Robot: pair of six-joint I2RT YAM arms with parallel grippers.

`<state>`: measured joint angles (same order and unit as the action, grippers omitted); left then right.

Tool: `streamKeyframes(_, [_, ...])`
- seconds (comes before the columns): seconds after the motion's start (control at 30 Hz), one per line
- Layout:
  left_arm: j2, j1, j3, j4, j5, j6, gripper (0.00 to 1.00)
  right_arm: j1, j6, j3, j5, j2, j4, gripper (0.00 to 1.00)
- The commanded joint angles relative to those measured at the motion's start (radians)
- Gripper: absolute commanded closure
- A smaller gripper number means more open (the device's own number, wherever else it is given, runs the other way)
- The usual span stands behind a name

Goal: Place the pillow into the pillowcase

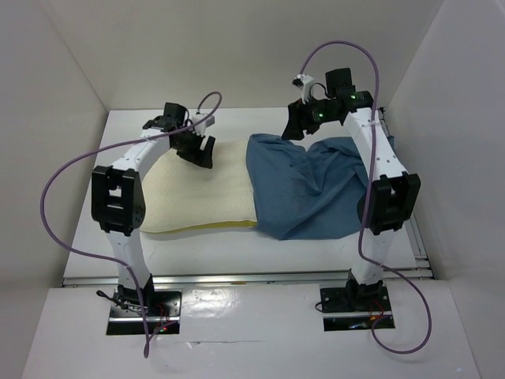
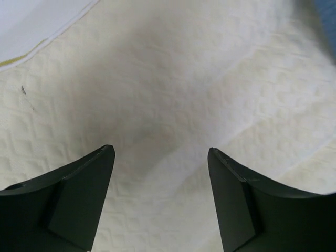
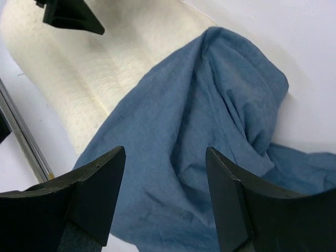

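The pillow [image 1: 201, 193] lies flat on the white desk [image 1: 237, 253] in the left-centre of the top view, with its long axis running left to right across the frame. Its right end disappears under the pillowcase [image 1: 316, 185], which sits bunched and wrinkled in the centre-right. I judge that end is already inside the opening, though I cannot see the mouth of the cloth well enough to be sure. Most of the pillow is bare.

My left end effector [image 1: 197, 148] hangs over the pillow's upper edge, right of its middle. Its jaws stand wide apart with nothing between them, and in the left wrist view only textured cream fabric shows below. My right end effector [image 1: 300, 122] hangs over the upper left corner of the pillowcase, close to where blue cloth meets cream. Its jaws are also apart and it grips nothing that I can make out.

The pillow must travel rightward along its own length, so the left arm is the one placed to push or feed it. The right arm is nearer the cloth edge that needs holding or pulling leftward.

The pillow looks soft and pale cream, with an embossed weave, a shallow dent under my left jaws and yellow piping along its lower edge.
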<state>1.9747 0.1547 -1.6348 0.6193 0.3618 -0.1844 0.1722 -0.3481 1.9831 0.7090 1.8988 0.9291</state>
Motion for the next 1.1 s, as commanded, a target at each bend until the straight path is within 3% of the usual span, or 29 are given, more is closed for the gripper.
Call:
streamKeyframes(0.0, [-0.017,-0.006,-0.080,0.097,0.166,-0.038,0.15,0.007,0.008,0.089,0.093,0.109,0.005,0.29])
streamKeyframes(0.13, [0.003,-0.015,-0.142,0.174,0.209,-0.036,0.15,0.007,0.009,0.164,0.104,0.226,0.002,0.27])
streamKeyframes(0.5, [-0.099,-0.015,-0.042,0.174,0.229,-0.004,0.17,0.018,-0.129,0.398,0.104,0.505,-0.007,0.01])
streamKeyframes(0.7, [-0.109,-0.015,-0.033,0.174,0.214,0.019,0.18,0.018,-0.250,0.324,0.130,0.537,-0.092,0.01])
streamKeyframes(0.97, [-0.016,-0.015,-0.161,0.200,0.195,0.060,0.18,0.046,-0.472,0.415,0.168,0.706,0.221,0.01])
streamKeyframes(1.03, [0.019,-0.015,-0.194,0.214,0.195,0.086,0.18,0.055,-0.532,0.392,0.178,0.715,0.293,0.12])
streamKeyframes(1.07, [0.030,-0.024,-0.221,0.214,0.195,0.086,0.18,0.055,-0.552,0.382,0.190,0.715,0.316,0.23])
